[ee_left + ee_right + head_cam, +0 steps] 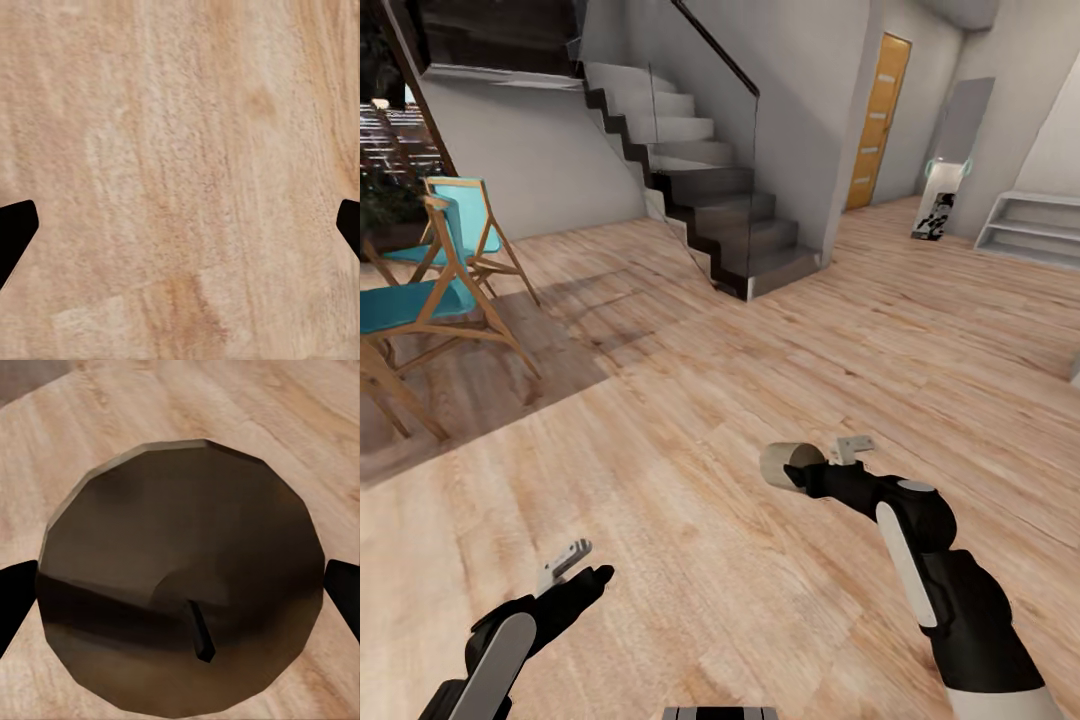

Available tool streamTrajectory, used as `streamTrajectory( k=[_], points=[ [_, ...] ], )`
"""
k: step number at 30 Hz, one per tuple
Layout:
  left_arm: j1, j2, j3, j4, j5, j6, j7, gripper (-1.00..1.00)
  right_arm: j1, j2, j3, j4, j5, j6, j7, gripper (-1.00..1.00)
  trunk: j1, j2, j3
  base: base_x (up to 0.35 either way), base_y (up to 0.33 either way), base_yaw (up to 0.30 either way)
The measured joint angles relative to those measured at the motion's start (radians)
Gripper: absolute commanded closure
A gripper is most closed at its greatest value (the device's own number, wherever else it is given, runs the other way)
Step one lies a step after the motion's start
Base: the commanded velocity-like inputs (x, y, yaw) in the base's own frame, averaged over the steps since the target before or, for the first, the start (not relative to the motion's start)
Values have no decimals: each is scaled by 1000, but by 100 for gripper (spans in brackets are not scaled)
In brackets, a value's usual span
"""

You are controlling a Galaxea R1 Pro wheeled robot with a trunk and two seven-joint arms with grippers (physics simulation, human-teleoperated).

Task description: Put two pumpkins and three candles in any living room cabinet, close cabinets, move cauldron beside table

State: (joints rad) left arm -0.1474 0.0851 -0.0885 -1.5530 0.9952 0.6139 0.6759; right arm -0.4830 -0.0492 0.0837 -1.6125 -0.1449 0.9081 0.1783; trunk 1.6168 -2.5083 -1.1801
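A short, thick beige-cream candle point(785, 466) sits clamped between the right gripper point(807, 470) fingers, its axis lying along them, wick end facing the wrist. The left gripper point(575, 568) hangs spread and empty over pale wooden floor point(690, 420).

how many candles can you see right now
1: a short beige-cream cylinder candle held in the right claw above the wooden floor. Others may be elsewhere, out of view.
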Motion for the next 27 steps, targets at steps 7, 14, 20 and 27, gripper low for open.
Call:
streamTrajectory(
  k=[7, 14, 20, 27],
  points=[
    [1, 0, 0, 0, -1, 0, 1, -100, 3, -1, 55, 0, 0, 0, 0, 100, -3, 2, 27, 0, 0, 289],
    [22, 0, 59, 1, -2, -21, 0, -100, 11, -3, 91, 0, 4, -1, 0, 100, -6, 3, 54, 0, 0, 289],
    [28, 0, 79, 6, 0, -30, 1, -100, 12, -3, 94, 0, 1, -2, -1, 100, -9, 5, 77, 0, 0, 289],
    [29, 0, 80, 24, 1, -69, 0, -100, 12, -2, 95, 0, 2, -2, -1, 100, -12, 6, 104, 0, 0, 289]
  ],
)
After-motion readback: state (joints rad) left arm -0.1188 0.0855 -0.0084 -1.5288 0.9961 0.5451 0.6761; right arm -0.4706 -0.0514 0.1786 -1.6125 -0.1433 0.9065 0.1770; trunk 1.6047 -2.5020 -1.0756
